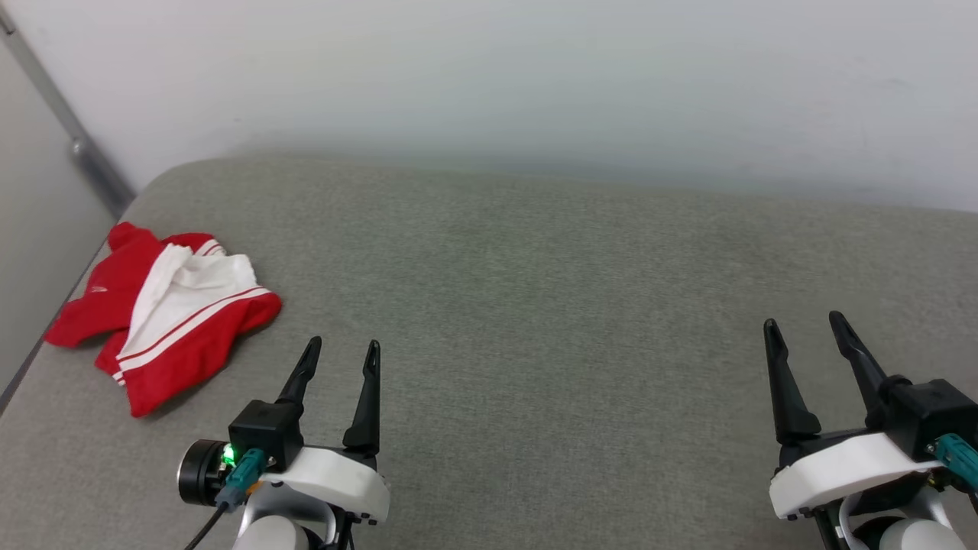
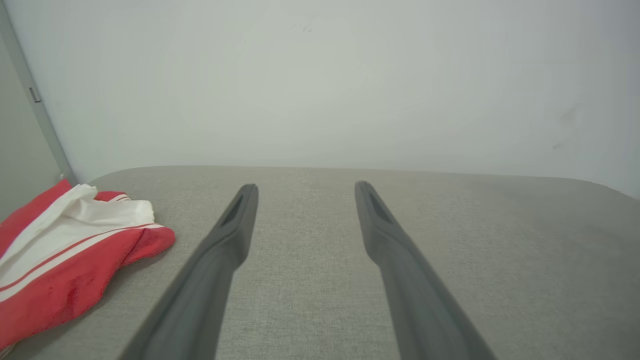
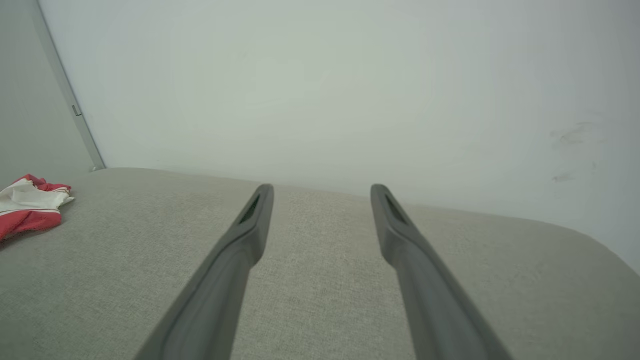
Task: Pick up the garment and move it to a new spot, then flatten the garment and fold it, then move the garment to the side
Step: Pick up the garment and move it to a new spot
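Note:
The garment is a red shirt with a white panel and stripe trim, lying bunched near the left edge of the grey padded surface. In the left wrist view the garment lies at the lower left, and in the right wrist view the garment is small at the far left. My left gripper stands open just right of it and a little nearer, not touching, with nothing between its fingers. Far to the right my right gripper is open and empty as well, fingers spread.
A white wall rises behind the surface. A grey metal post runs down at the far left by the surface's left edge. The surface's corners are rounded.

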